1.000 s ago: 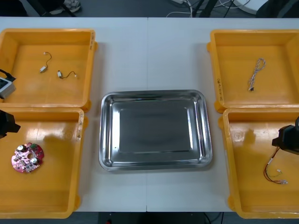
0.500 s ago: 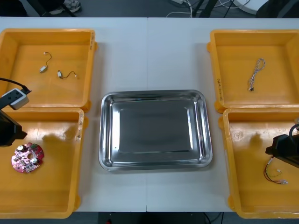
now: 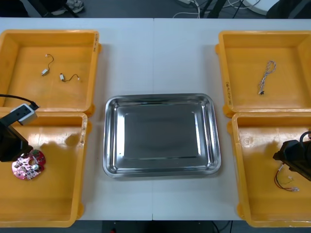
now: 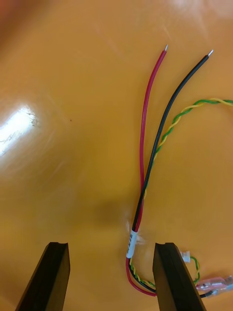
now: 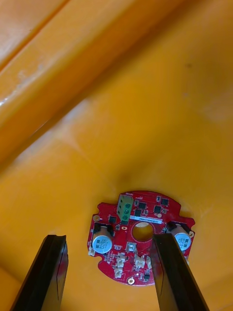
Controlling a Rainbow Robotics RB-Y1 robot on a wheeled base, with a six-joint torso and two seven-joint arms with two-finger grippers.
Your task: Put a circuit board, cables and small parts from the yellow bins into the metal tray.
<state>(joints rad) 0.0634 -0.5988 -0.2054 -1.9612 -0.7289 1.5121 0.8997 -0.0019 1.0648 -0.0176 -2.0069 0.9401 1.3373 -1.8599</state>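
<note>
A round red circuit board lies in the near left yellow bin. My left gripper hangs just above the board's far left side. In the left wrist view the board lies between the open black fingers, nearer one of them. My right gripper hovers over the near right yellow bin, above a red and yellow cable. The right wrist view shows that cable's bundle of red, black and twisted yellow-green wires running between the open fingers. The metal tray is bare.
The far left bin holds two small metal parts with short wires. A twisted blue and white cable lies in the far right bin. Bin walls stand close to both grippers.
My left gripper has moved in over the near left bin towards the circuit board. My right gripper has shifted slightly nearer the table's front edge, over the cable.
</note>
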